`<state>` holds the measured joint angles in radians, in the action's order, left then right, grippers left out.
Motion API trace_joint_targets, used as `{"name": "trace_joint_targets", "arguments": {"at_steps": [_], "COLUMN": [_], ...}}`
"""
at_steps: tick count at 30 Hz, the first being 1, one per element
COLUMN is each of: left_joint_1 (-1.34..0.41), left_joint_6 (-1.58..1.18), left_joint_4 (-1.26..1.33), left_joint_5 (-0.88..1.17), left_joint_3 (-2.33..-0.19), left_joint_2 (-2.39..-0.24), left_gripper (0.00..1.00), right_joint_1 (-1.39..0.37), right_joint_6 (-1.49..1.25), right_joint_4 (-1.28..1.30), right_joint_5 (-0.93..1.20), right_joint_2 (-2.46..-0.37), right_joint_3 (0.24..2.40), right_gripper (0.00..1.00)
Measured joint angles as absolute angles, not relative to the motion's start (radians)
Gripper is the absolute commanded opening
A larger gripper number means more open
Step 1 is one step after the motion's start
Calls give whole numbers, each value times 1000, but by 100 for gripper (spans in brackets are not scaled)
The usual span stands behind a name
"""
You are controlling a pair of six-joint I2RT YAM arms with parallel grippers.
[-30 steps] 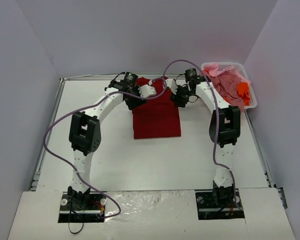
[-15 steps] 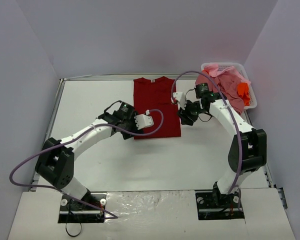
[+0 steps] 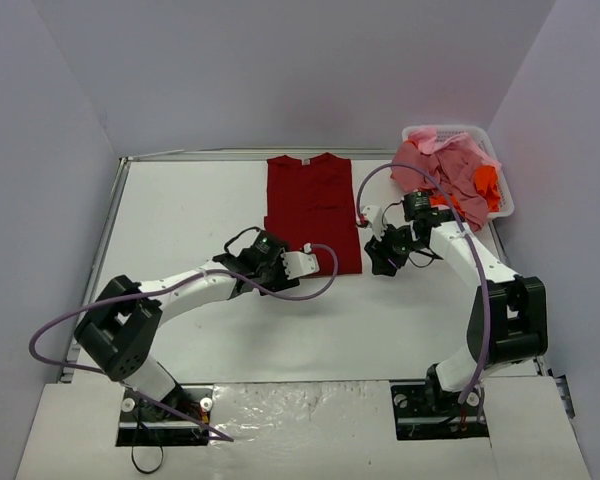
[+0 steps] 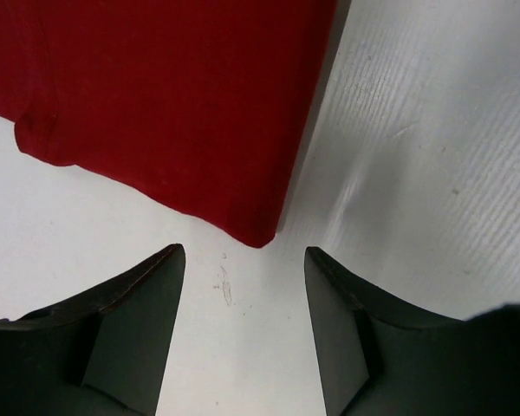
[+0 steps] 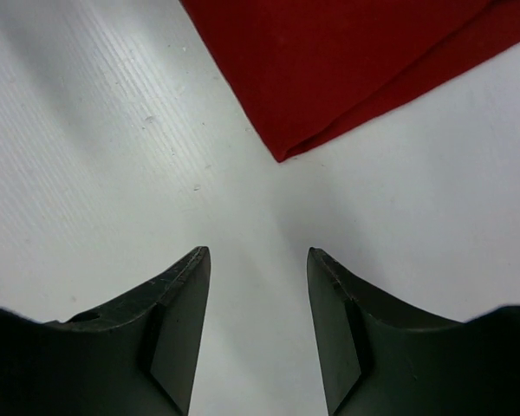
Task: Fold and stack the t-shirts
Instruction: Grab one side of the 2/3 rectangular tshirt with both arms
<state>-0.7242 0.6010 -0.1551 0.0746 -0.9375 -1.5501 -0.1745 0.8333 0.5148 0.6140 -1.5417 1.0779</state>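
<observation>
Left gripper is hovering with jaws apart and empty, just short of the near-left corner of the dark red t-shirt. The shirt is lying flat on the table. Right gripper is hovering likewise at the near-right corner, jaws apart and empty. Pink and orange t-shirts are sitting heaped in the white basket at far right.

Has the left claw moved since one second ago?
Yes. The left claw drew back from the far edge of the table toward the near side, down to the near hem of the dark red t-shirt.
</observation>
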Motion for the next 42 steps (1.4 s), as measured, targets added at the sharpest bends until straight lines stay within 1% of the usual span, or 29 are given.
{"name": "trace_joint_targets", "arguments": {"at_steps": [5,20,21,22,24,25,28,29,36,38,39,42], "left_joint_1": [-725,-724,-724,-725,-724,-724,-723,-722,-699,-688,-682,-659], "left_joint_6": [597,598,597,597,595,596,597,598,596,594,593,589], "left_joint_4": [-96,-84,-84,-84,-84,-84,-86,-89,-142,-170,-191,-254], "left_joint_5": [57,7,1,-3,-9,-15,-21,-19,22,57,76,155], "left_joint_3": [-922,-947,-951,-957,-965,-968,-973,-976,-1005,-1019,-1028,-1060], "left_joint_2": [-1608,-1694,-1699,-1705,-1720,-1726,-1740,-1742,-1745,-1745,-1745,-1745], "left_gripper": [56,55,50,42,33,25,13,3,2,2,2,2], "right_joint_1": [-146,-138,-138,-138,-138,-138,-138,-138,-138,-138,-138,-138], "right_joint_6": [833,839,839,841,842,843,849,852,885,909,923,970], "right_joint_4": [504,496,496,496,496,496,496,496,492,490,488,461], "right_joint_5": [617,633,633,633,633,633,634,634,644,651,658,678], "right_joint_2": [-1537,-1537,-1537,-1537,-1537,-1537,-1537,-1537,-1530,-1518,-1508,-1450], "right_joint_3": [1073,1059,1054,1049,1040,1037,1024,1021,1005,997,990,951], "right_gripper": [45,45,45,45,45,45,45,45,45,47,50,50]}}
